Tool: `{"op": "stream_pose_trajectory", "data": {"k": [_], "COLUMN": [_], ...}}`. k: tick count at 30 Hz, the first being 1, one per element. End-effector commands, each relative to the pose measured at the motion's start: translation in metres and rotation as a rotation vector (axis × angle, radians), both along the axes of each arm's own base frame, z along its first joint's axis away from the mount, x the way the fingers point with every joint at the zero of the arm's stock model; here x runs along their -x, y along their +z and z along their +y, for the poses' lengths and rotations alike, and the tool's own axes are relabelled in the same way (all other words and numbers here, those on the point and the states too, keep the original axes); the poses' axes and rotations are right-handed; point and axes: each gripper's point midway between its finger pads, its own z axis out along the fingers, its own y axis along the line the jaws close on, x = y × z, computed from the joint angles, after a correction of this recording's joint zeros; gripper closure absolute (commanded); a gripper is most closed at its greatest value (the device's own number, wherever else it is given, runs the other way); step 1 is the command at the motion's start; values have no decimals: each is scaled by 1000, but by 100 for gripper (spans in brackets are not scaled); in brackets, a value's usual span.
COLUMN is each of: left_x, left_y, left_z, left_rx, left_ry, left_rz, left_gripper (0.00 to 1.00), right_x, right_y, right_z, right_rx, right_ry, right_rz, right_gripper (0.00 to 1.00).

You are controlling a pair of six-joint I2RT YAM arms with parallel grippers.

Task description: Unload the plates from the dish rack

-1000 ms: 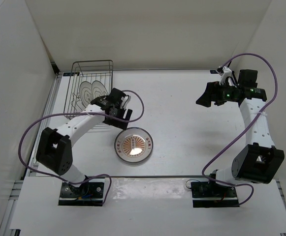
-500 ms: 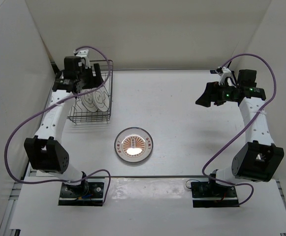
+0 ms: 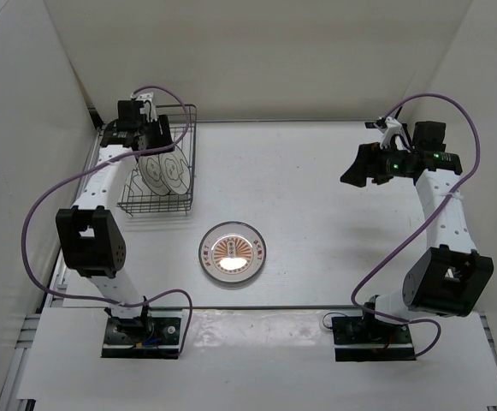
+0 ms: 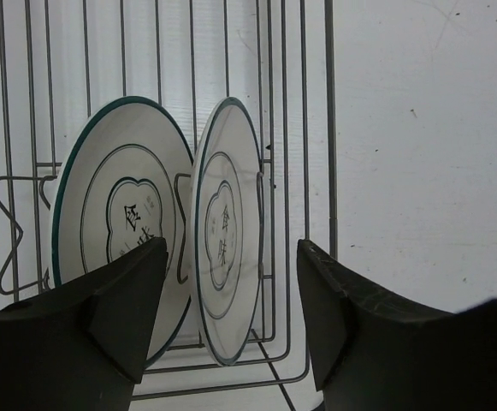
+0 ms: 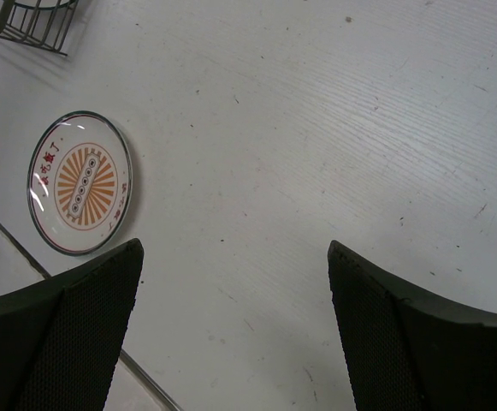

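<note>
The left arm reaches far along the worktop's left edge. Its left gripper points down into the dish rack, jaws apart above a white plate standing on edge beside a second white plate. The right arm stands bent at the far right, its right gripper spread wide over the worktop. The orange sunburst plate lies flat mid-worktop.

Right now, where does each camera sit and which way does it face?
Top external: fixed above and behind, looking down on the table; left arm and right arm show.
Left wrist: on the left arm, facing the dish rack and two white plates; its fingers show.
Right wrist: on the right arm, looking down at the sunburst plate; its fingers show.
Shared: top and right wrist both show the sunburst plate.
</note>
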Motion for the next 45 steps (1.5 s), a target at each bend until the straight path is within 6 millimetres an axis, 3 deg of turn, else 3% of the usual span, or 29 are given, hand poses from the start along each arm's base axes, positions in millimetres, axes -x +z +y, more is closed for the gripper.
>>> {"op": "stream_pose_trajectory", "data": {"k": [1,3,7,12,15,20,23,31,39,45], "left_x": [1,4,11,13,13,9,6,-2,-2,2], "left_y": [5,-7,-27,-35,-35,-31,-24,25,101,159], "left_z": [2,5,6,5,2,3,6,3,-6,-19], "left_rx": [-24,-37,-67,-112,-132,-197,-254,-327,-298,-154], "left_ry": [3,10,-9,-32,-53,-56,-63,-71,-44,-5], "left_rz": [-17,14,65,84,82,68,52,-75,-281,-442], "left_gripper": [28,30,44,55,59,76,80,88,89,91], "right_x": [7,8,9,6,6,3,3,7,7,4], "right_y": [1,0,1,2,3,4,3,1,2,4], "right_z": [-3,-3,-3,-4,-3,-3,-3,-1,0,0], "right_rx": [24,28,29,31,29,28,28,20,18,10], "right_ry": [9,11,13,12,24,34,35,40,45,38], "right_rz": [-14,-14,-10,-11,-7,-2,1,10,5,-4], "right_gripper": [10,10,10,10,10,10,10,10,10,10]}}
